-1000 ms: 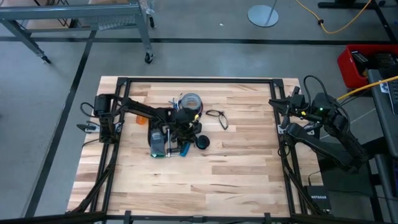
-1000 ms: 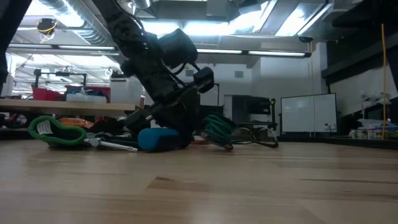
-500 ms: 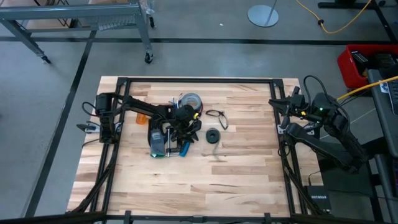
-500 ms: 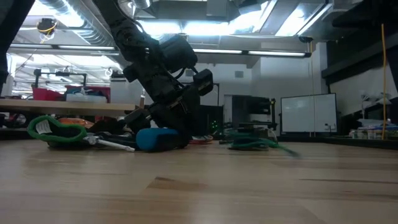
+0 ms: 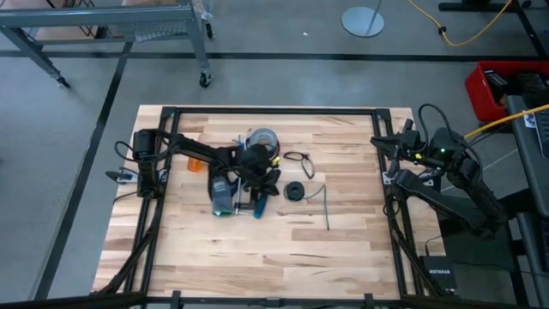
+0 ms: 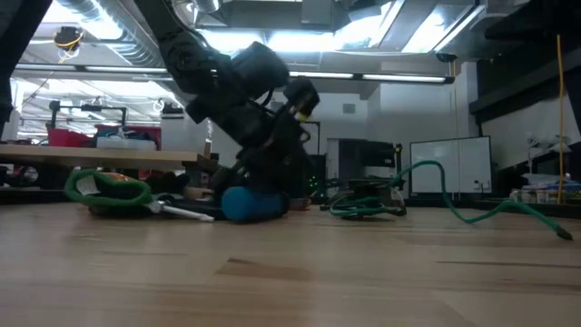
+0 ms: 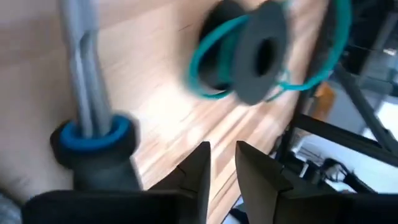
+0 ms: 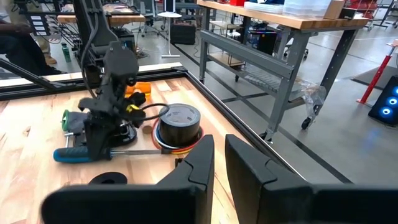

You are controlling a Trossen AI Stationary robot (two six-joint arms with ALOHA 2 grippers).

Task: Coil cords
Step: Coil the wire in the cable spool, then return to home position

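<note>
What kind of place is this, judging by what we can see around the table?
Probably a workshop or robotics lab. A metal-legged workbench stands on a bare concrete floor, a yellow cable runs across that floor, and the low view shows a whiteboard under ceiling strip lights.

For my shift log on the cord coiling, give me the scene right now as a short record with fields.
left gripper: low over the table, left of centre, holding nothing
right gripper: waiting at the table's right edge
teal cord: lying loosely looped just beside the left gripper, free of it, one end trailing loose
black cord: loose loop behind the teal cord
screwdriver: flat by the left gripper
tape roll: behind the left arm
</note>
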